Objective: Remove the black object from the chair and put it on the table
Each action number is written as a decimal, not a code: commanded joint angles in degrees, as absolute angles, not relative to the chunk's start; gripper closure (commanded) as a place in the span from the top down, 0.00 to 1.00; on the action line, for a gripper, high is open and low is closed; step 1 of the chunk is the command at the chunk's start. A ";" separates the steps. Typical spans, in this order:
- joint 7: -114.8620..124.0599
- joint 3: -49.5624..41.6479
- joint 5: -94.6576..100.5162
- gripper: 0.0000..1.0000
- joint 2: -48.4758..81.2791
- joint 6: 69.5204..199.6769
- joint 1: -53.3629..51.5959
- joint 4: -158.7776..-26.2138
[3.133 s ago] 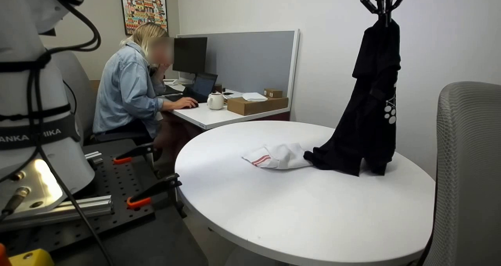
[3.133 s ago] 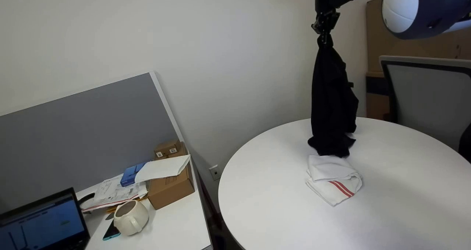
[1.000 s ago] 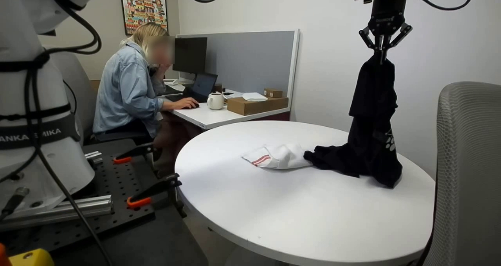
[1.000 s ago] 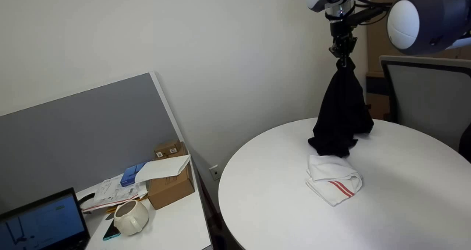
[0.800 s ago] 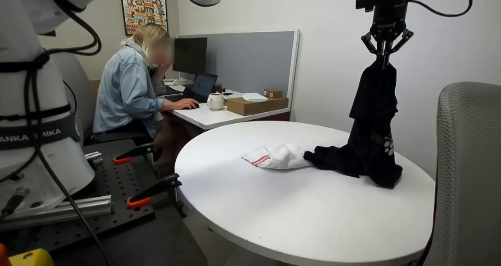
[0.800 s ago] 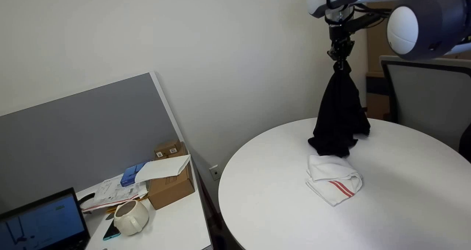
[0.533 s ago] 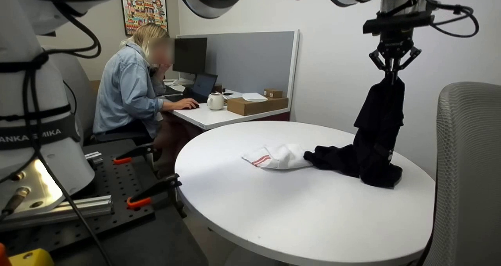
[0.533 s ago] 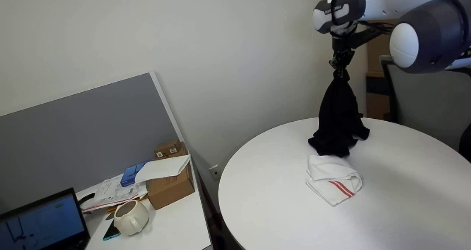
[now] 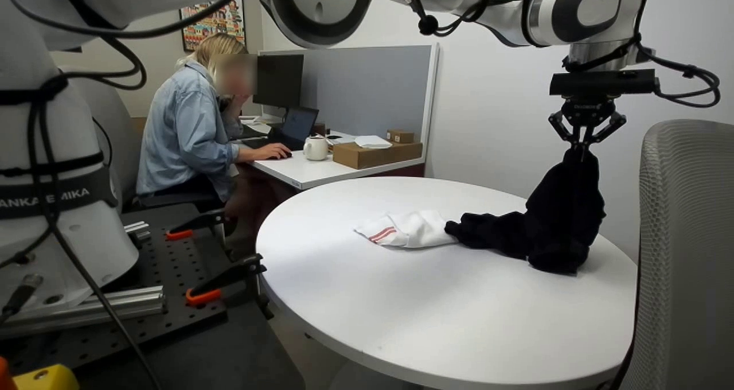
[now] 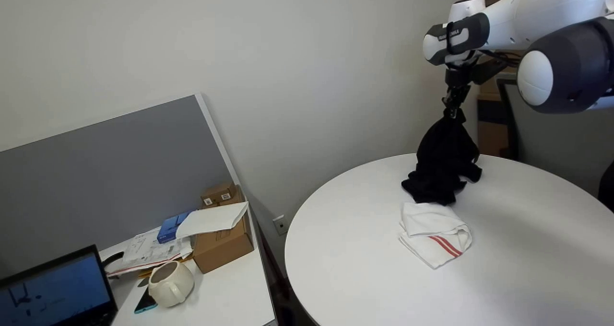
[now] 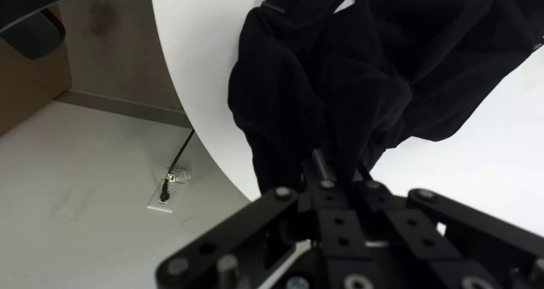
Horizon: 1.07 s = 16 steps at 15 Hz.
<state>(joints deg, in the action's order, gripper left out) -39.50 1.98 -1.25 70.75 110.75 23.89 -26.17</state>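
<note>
Your gripper [image 9: 582, 153] pinches the black garment [image 9: 565, 206] at its upper end, likely so the lower part, bunched on the round white table [image 9: 459, 309], settles before release.

Soft light leaves faint shadows on the round white surface [image 9: 447, 298], and the wrist view blurs the black jointed gripper [image 11: 343, 166].

White arm [image 10: 542, 17], dark-grey joint housings [image 10: 573, 52], black cables [image 9: 114, 34], screw-studded black end effector [image 9: 580, 152].
</note>
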 commanded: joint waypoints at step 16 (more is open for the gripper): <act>-48.34 1.98 -1.95 1.00 73.24 105.10 24.01 -24.37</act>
